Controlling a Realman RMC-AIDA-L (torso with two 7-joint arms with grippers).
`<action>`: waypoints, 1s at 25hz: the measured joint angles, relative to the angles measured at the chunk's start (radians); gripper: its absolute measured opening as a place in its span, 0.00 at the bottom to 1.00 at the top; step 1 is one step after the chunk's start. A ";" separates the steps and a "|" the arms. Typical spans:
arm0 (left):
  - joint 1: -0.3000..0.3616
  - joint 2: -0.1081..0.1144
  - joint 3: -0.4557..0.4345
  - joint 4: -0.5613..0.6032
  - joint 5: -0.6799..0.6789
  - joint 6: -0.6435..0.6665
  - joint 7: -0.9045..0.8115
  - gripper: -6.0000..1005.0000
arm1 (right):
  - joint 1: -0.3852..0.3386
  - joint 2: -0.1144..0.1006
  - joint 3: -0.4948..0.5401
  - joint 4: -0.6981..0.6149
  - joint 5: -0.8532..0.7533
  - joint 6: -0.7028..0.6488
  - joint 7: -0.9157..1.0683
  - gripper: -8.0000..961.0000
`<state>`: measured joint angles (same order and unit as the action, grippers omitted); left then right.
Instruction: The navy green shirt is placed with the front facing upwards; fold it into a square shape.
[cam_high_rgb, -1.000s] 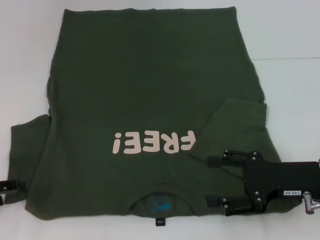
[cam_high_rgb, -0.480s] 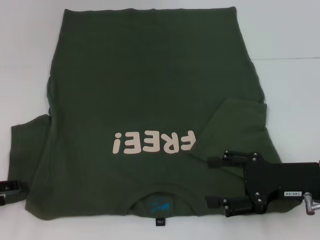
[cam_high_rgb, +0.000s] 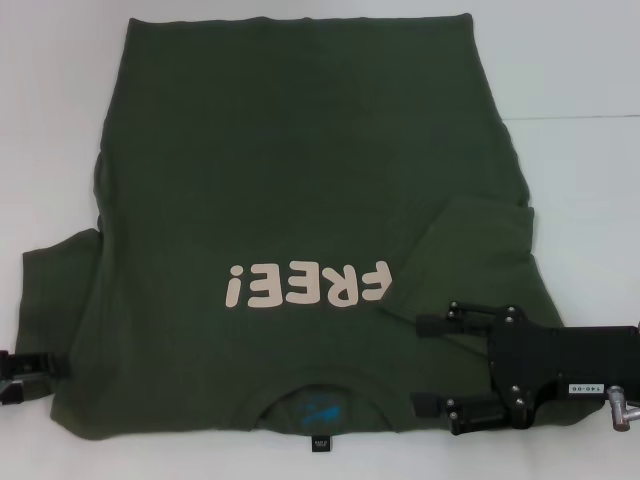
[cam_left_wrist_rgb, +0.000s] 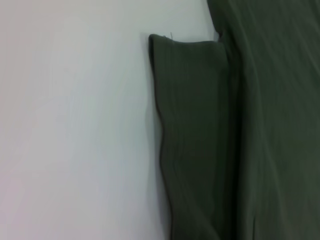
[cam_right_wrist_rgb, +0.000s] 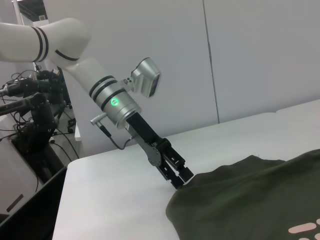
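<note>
1. The dark green shirt (cam_high_rgb: 300, 200) lay flat on the white table (cam_high_rgb: 580, 60), front upward, with the collar (cam_high_rgb: 318, 400) at the edge nearest the robot and the hem at the far side.
2. The pale "FREE!" lettering (cam_high_rgb: 305, 285) sat across the chest, just beyond the collar; a small black tag (cam_high_rgb: 319, 441) showed at the collar's near edge.
3. The sleeve on the robot's right (cam_high_rgb: 475, 250) was folded inward over the body of the shirt; the sleeve on the robot's left (cam_high_rgb: 55, 290) lay spread out on the table.
4. The right gripper (cam_high_rgb: 425, 365) hovered over the shirt's near right shoulder, beside the collar, with its two fingers spread well apart and nothing between them.
5. The left gripper (cam_high_rgb: 40, 365) was at the outer edge of the left sleeve, near the table's front.
6. In the right wrist view, the left gripper (cam_right_wrist_rgb: 181, 178) met the sleeve's edge with its fingers close together, apparently pinching the cloth; the contact itself was not clearly resolved.
7. The left wrist view showed the left sleeve (cam_left_wrist_rgb: 192, 135) lying flat against the white table (cam_left_wrist_rgb: 75, 125)
</note>
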<state>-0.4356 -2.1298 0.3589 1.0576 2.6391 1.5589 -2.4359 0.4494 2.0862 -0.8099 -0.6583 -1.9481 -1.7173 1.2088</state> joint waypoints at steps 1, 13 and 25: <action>-0.002 0.001 0.000 -0.004 0.000 -0.003 0.000 0.85 | 0.000 0.000 0.000 0.000 0.000 0.000 0.000 0.97; -0.035 0.014 0.000 -0.060 -0.002 -0.049 0.000 0.85 | 0.000 0.000 0.000 0.010 0.000 0.001 0.000 0.97; -0.063 0.018 0.001 -0.090 -0.003 -0.079 0.000 0.85 | -0.002 0.000 0.000 0.011 0.000 0.001 0.000 0.97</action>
<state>-0.4984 -2.1115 0.3595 0.9680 2.6358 1.4795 -2.4359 0.4478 2.0862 -0.8099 -0.6469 -1.9481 -1.7167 1.2088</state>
